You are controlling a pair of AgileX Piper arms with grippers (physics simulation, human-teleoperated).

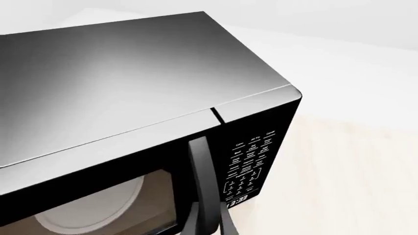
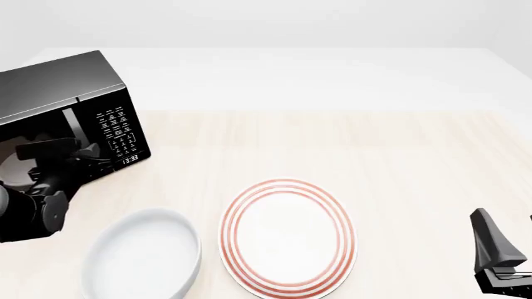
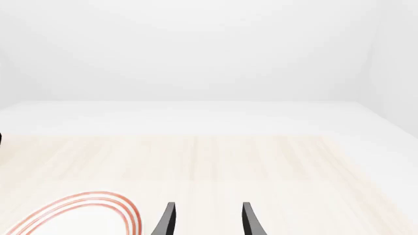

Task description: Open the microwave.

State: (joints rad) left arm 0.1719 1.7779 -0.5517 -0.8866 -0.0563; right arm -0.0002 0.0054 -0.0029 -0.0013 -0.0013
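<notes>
My left gripper (image 2: 83, 156) is clamped on the microwave (image 2: 62, 93) door handle (image 1: 201, 171); right gripper (image 3: 205, 220) spread apart, holding nothing, near plate (image 2: 287, 237).

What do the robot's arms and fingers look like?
Both are matte black. The left arm looks chunky, with rounded joints. The right gripper has two thin, flat, pointed black fingers. From the front, it looks like a dark wedge. I see no cables or markings.

L gripper (image 2: 83, 156) fingers closed together, reaching fwd; R gripper (image 3: 205, 219) low, fingers parted, nothing between.
</notes>
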